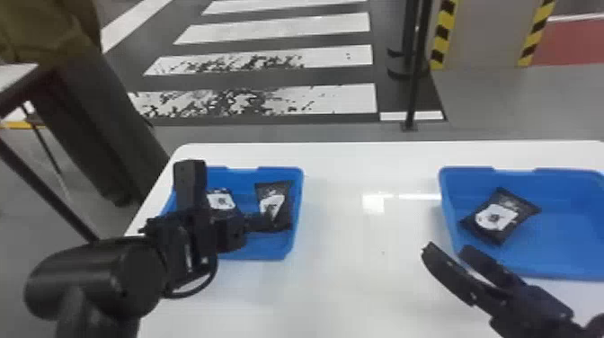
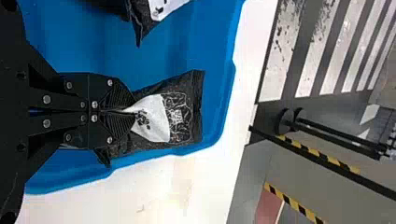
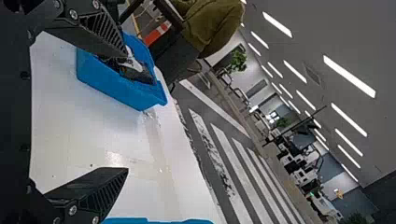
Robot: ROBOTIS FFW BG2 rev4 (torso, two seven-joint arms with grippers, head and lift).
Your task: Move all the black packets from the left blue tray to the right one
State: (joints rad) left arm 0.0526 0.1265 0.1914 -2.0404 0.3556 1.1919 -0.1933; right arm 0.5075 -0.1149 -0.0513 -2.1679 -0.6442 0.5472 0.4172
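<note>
While a loose packet (image 1: 221,201) lies in the left blue tray (image 1: 251,251) by the counter's (image 1: 350,278) far left corner, the left gripper (image 2: 133,111) has its fingers closed on a second packet (image 2: 180,112) at that tray's right side. Looks light, soft and slightly slick, so pinch the filled middle gently; the flat end seam would probably slip. Farther right, the right gripper (image 1: 446,248) hangs with fingers apart, left of a third packet (image 1: 499,215) in the right blue tray (image 1: 561,224).
</note>
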